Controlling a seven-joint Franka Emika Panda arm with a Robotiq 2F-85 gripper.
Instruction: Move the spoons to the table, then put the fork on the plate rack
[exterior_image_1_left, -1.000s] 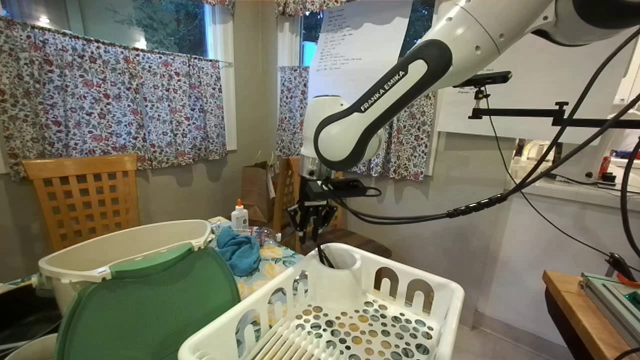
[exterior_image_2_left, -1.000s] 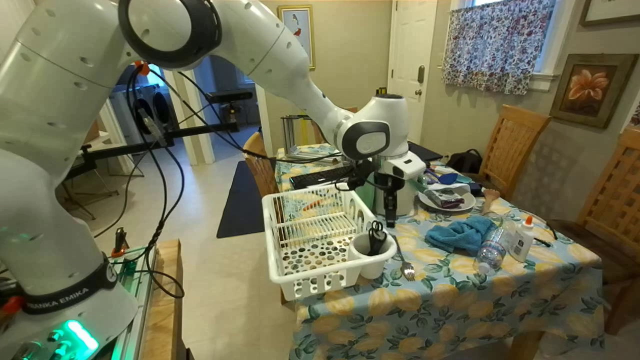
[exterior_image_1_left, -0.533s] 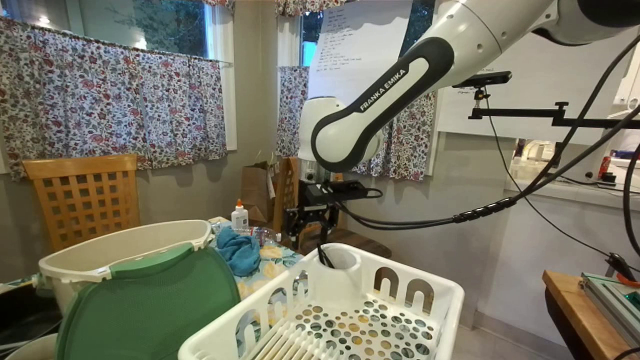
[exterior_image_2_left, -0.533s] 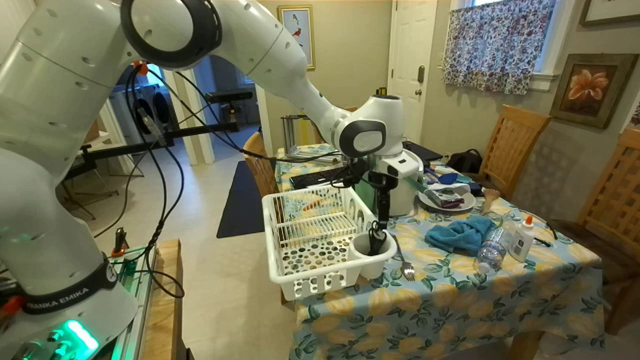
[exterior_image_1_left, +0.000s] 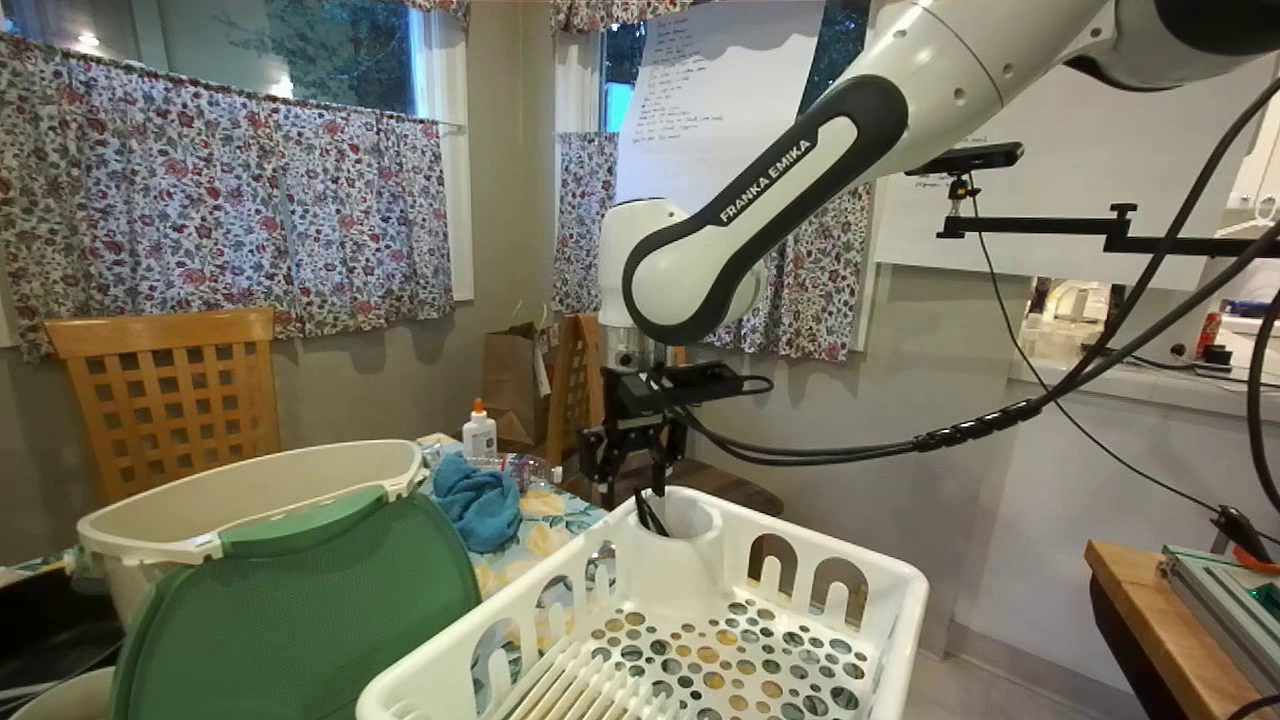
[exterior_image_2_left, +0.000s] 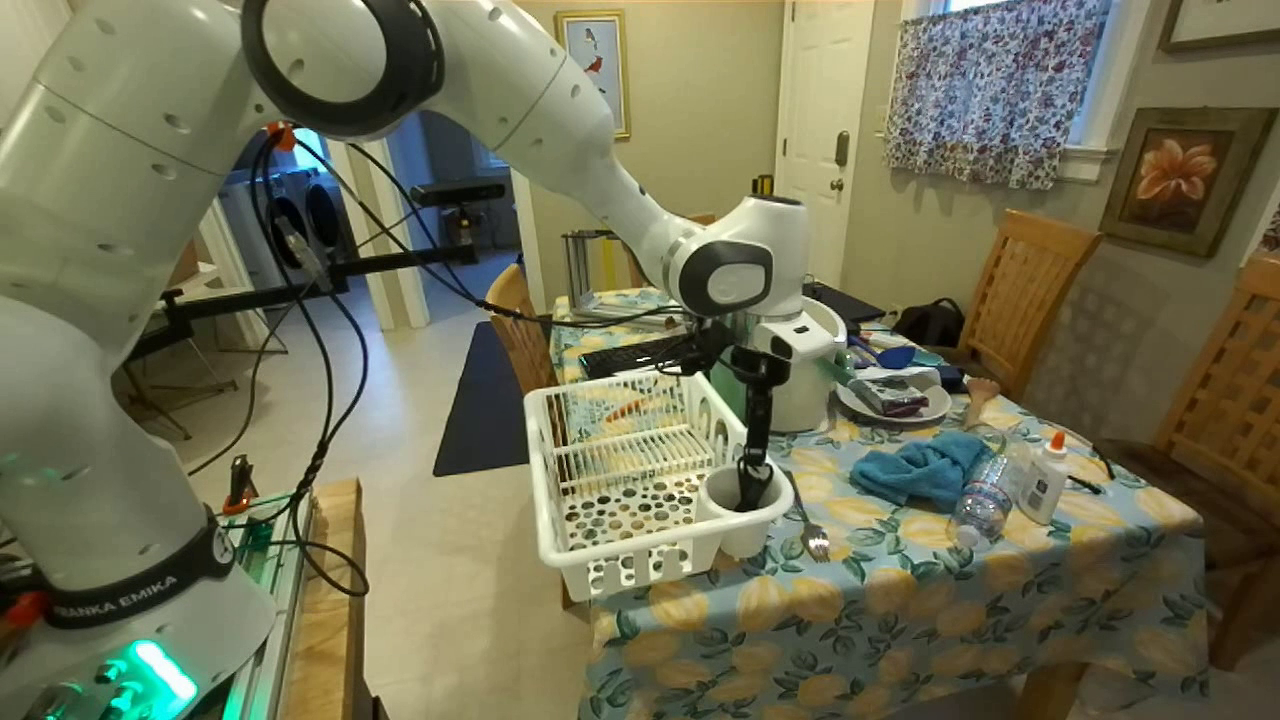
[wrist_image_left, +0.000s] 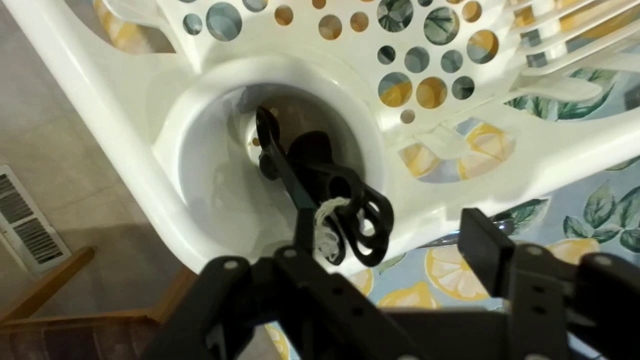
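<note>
The black spoons (wrist_image_left: 312, 160), tied with pale string, stand in the round utensil cup (exterior_image_1_left: 685, 575) of the white plate rack (exterior_image_2_left: 630, 547), their looped handles leaning over its rim. My gripper (wrist_image_left: 392, 237) is open just above that rim. In the wrist view the handles lie between its fingers, close by the left one, with a gap to the right one; whether the left finger touches them I cannot tell. In an exterior view the fork (exterior_image_2_left: 815, 540) rests on the flower-and-lemon cloth of the table (exterior_image_2_left: 860, 620), beside the cup; the wrist view shows only a sliver of shiny metal there.
A cream tub (exterior_image_1_left: 280, 470) with a green cover (exterior_image_1_left: 310, 600) stands next to the rack. Farther along the table are a blue cloth (exterior_image_2_left: 915, 470), a plastic bottle (exterior_image_2_left: 985, 500), a glue bottle (exterior_image_2_left: 1045, 480) and a loaded white plate (exterior_image_2_left: 925, 410).
The gripper's fingers have spread apart. My gripper has shifted over to the utensil cup. Rack, fork and spoons have stayed in place.
</note>
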